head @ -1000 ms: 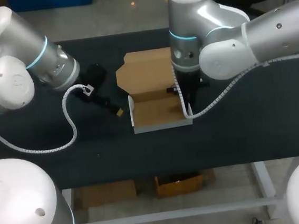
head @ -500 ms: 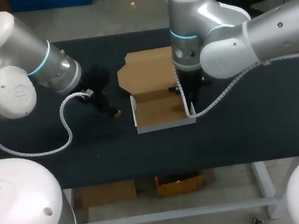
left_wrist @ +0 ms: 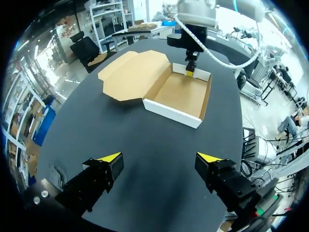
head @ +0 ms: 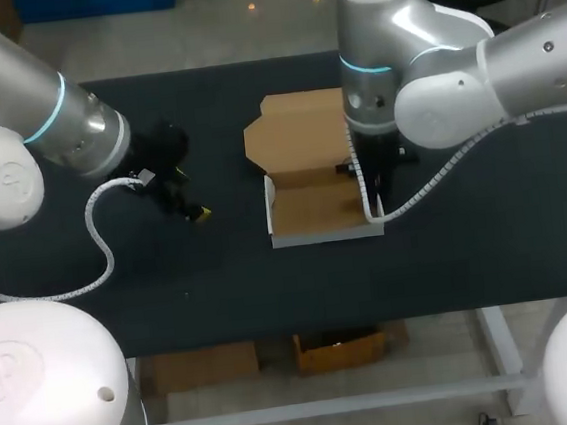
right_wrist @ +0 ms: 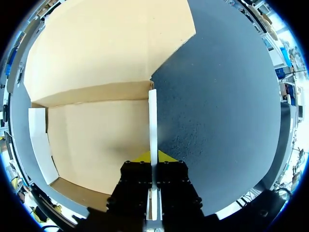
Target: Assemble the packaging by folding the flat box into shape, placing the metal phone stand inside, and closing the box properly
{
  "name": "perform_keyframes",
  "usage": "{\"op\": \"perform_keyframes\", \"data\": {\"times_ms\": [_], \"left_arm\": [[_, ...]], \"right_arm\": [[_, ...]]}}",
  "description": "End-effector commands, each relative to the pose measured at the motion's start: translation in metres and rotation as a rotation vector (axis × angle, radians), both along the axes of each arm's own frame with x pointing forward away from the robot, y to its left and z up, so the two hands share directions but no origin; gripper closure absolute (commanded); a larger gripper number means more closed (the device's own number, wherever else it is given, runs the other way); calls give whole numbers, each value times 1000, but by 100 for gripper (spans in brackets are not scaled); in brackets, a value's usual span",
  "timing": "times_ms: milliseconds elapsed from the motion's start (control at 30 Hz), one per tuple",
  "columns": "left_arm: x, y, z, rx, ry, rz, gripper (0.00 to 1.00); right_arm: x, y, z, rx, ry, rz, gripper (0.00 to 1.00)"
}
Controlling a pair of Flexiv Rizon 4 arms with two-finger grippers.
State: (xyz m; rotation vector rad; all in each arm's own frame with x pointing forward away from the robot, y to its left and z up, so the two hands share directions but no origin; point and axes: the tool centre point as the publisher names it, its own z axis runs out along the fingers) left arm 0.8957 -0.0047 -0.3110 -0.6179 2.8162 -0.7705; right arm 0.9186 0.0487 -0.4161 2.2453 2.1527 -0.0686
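The cardboard box (head: 313,208) lies as an open tray with white walls, its brown lid (head: 298,134) flat on the table behind it. My right gripper (head: 372,192) comes down from above and is shut on the box's right side wall (right_wrist: 152,116). In the right wrist view that white wall runs straight between the yellow tips of my right gripper (right_wrist: 153,157). My left gripper (left_wrist: 159,157) is open over bare mat, well short of the box (left_wrist: 179,94), with nothing between its fingers. In the head view my left gripper (head: 191,207) is left of the box. No metal phone stand shows in any view.
The black mat (head: 486,223) covers the table. Bare mat lies in front of the box and on both sides. The table's front edge (head: 305,333) runs well below the box.
My right gripper has shifted to the right, taking the box with it. My left gripper has drawn back to the left, so the gap to the box is wider.
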Motion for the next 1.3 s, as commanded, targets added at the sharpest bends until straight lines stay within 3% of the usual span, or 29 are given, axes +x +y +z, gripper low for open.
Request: {"op": "perform_keyframes", "data": {"times_ms": [33,300,800,1067,1300], "left_arm": [[-10,12,4,-16,-25,-21,0],[-19,20,7,4,-68,-32,0],[-20,20,7,6,-68,-28,0],[-20,20,7,6,-68,-28,0],[-20,20,7,6,-68,-28,0]], "right_arm": [[-1,-1,-1,12,-4,12,100],[-2,10,2,14,-18,51,100],[-1,11,2,11,-17,58,100],[0,15,0,-38,-11,57,100],[1,17,2,-173,24,19,100]]}}
